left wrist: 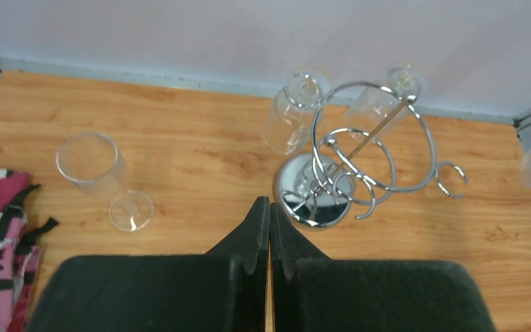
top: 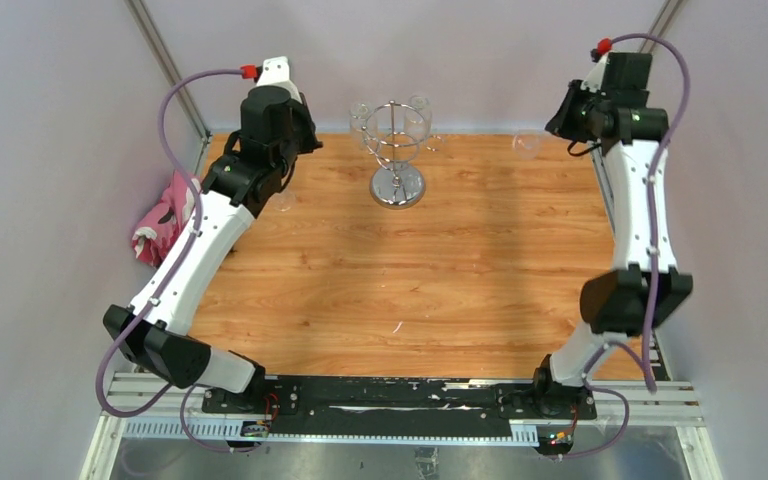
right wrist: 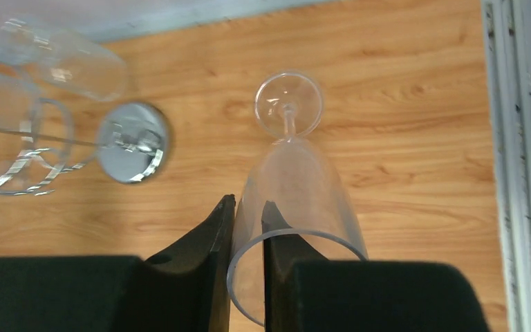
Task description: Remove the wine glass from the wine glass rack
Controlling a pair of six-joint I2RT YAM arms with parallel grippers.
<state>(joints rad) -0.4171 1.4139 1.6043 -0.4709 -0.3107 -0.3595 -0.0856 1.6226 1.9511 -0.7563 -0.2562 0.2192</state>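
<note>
At the near edge, the silver slotted rail [top: 660, 405] carries both arm bases. Beyond it stretches the orange wood-grain table [top: 410, 290], laminate with a low sheen.

The right gripper [right wrist: 249, 202] is clamped on the wall of a clear stemmed wine glass [right wrist: 297, 180], one black finger inside the bowl and one outside. This glass is at the table's far right, well apart from the shiny chrome wire wine glass rack [top: 397, 186]. Its round foot is clear of the wood.

The left gripper [left wrist: 269, 207] has its fingers pressed together on nothing. It hovers high above the table, left of the rack. To its left a second clear glass [left wrist: 91, 164] stands upright on the table, free of the rack.

On the rack, towards the far edge, two upside-down clear glasses [left wrist: 287, 121] hang by their feet.

The step in hand looks like setting down the right arm's glass. That calls for a level descent until the foot sits flat. Then the fingers should part gently and rise straight up, so the inner finger does not drag the rim and tip the glass.

A crumpled pink patterned cloth [top: 165, 220] lies off the table's left side. Plain pale lilac walls [top: 460, 50] close the space, with grey metal posts [top: 165, 65] in the corners.
</note>
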